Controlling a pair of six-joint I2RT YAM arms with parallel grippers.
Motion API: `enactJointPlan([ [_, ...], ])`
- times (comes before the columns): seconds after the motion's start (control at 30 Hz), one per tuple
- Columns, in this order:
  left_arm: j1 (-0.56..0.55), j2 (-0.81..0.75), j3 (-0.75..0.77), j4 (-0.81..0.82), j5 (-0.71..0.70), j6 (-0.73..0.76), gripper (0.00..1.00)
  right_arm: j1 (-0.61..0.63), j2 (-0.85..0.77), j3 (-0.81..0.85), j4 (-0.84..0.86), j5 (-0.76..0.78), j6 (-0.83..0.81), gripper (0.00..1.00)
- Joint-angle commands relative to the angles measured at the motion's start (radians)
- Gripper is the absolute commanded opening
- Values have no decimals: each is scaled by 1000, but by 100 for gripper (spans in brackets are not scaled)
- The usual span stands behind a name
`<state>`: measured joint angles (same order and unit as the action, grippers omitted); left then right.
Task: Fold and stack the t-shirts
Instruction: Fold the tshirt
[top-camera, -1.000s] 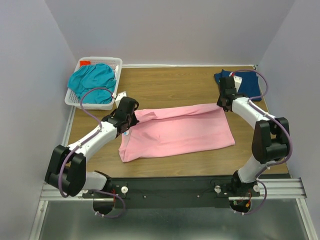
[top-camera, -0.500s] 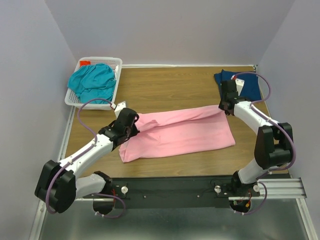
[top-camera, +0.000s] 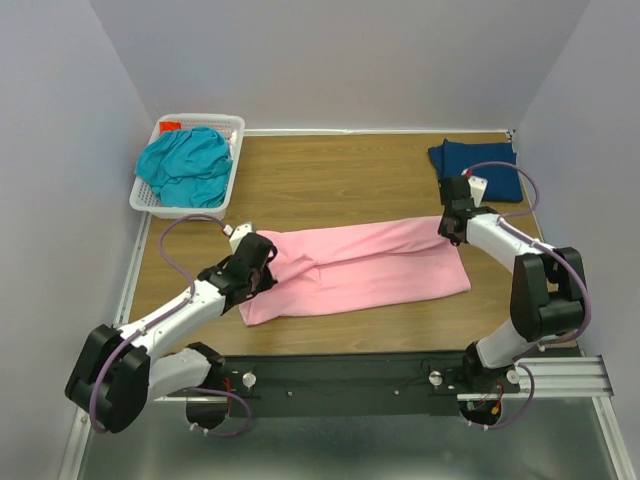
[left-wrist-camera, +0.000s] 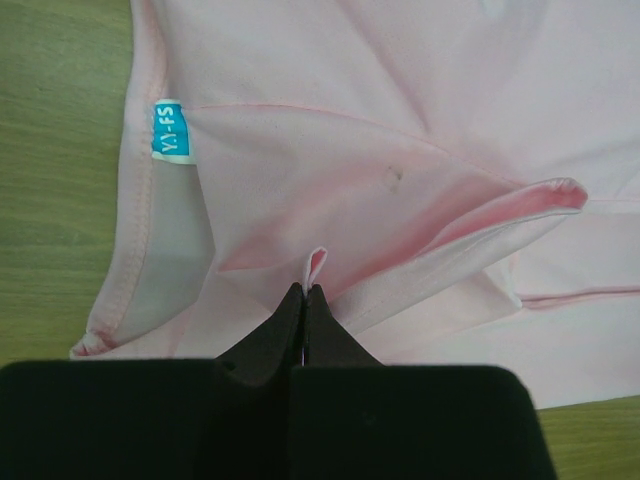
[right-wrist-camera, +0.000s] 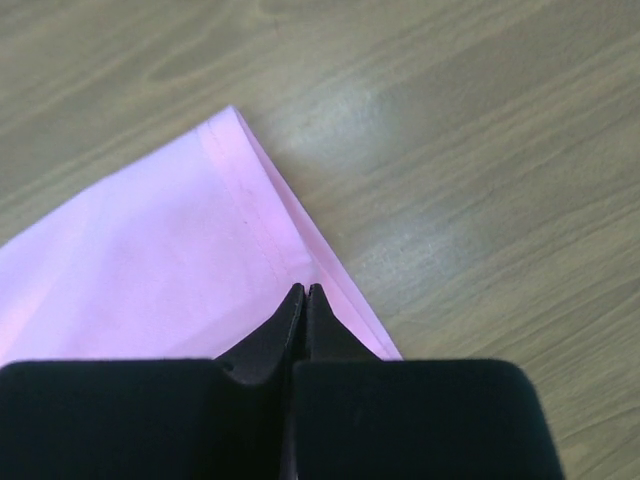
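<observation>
The light pink t-shirt (top-camera: 360, 265) lies across the middle of the table, folded lengthwise. My left gripper (top-camera: 262, 262) is shut on a pinch of the pink t-shirt (left-wrist-camera: 380, 190) at its left end, near the collar and a blue label (left-wrist-camera: 171, 131). My right gripper (top-camera: 449, 226) is shut on the hemmed right corner of the pink t-shirt (right-wrist-camera: 170, 260). A folded dark navy-blue t-shirt (top-camera: 480, 168) lies at the back right. The teal t-shirt (top-camera: 185, 165) is crumpled in the basket.
A white lattice basket (top-camera: 228, 185) stands at the back left corner with the teal shirt and something red in it. Wood table (top-camera: 340, 170) shows behind the pink shirt. Grey walls stand close on three sides.
Both grippers have carried the pink shirt's far edge toward the near side and down, so the fold now lies flatter over the shirt. The left arm has drawn back toward the front.
</observation>
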<state>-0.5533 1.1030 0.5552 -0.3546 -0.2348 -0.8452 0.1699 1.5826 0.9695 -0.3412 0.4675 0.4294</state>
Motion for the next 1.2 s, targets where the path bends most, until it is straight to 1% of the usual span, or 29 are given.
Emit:
enactJointPlan([
  [0.0,-16,-32,-47,19,46,-15,0,-1,-24,-46,-2,57,52,6],
  [0.03,-20,-37,-54,16,51,-23,0,-1,-29,-63,-2,62,60,6],
  [0.07,-26,-45,-61,14,66,-29,13,-1,-33,-74,-2,62,68,15],
  [0.13,-42,-58,-72,11,90,-46,24,-1,-59,-107,-5,74,89,34],
  [0.2,-53,-86,-67,-12,112,-61,39,-1,-99,-127,-10,85,101,62],
  [0.23,-56,-112,-61,-26,114,-64,50,-1,-113,-138,-18,83,103,75],
  [0.27,-57,-129,-55,-41,114,-68,57,-1,-128,-141,-21,82,104,99],
  [0.3,-59,-147,-49,-62,114,-68,64,-1,-142,-143,-25,76,104,100],
  [0.33,-60,-164,-34,-70,112,-69,76,-1,-173,-140,-30,62,100,100],
  [0.37,-62,-201,-26,-76,111,-69,96,-3,-186,-134,-30,51,97,100],
  [0.4,-62,-216,-18,-78,106,-68,97,-3,-200,-130,-30,34,92,100],
  [0.47,-62,-239,-2,-63,94,-58,97,-1,-242,-124,-28,-55,71,100],
  [0.57,-62,-201,28,-14,81,-34,98,-3,-256,-97,-28,-180,25,100],
  [0.6,-62,-178,47,17,80,-29,98,-3,-248,-75,-28,-217,6,100],
  [0.63,-60,-154,58,37,77,-23,98,-3,-240,-66,-27,-298,-4,100],
  [0.7,-60,-57,80,116,95,12,98,-1,-196,-43,-12,-389,-23,100],
  [0.73,-59,27,103,137,112,24,98,-3,-172,-22,5,-456,-26,100],
  [0.77,-59,73,120,144,115,24,98,-1,-150,-8,11,-492,-27,100],
  [0.83,-57,165,164,175,129,49,98,-1,-75,15,19,-535,-23,100],
  [0.87,-56,251,176,183,146,52,98,-1,-53,35,22,-541,-23,100],
  [1.0,-43,432,248,212,158,78,98,-3,59,70,36,-549,-21,100],
  [1.07,-21,519,291,223,169,97,98,-3,111,78,41,-552,-20,100],
  [1.13,3,579,348,230,186,110,98,-3,134,75,42,-555,0,100],
  [1.17,27,640,373,236,184,126,98,-3,131,68,42,-544,14,100],
])
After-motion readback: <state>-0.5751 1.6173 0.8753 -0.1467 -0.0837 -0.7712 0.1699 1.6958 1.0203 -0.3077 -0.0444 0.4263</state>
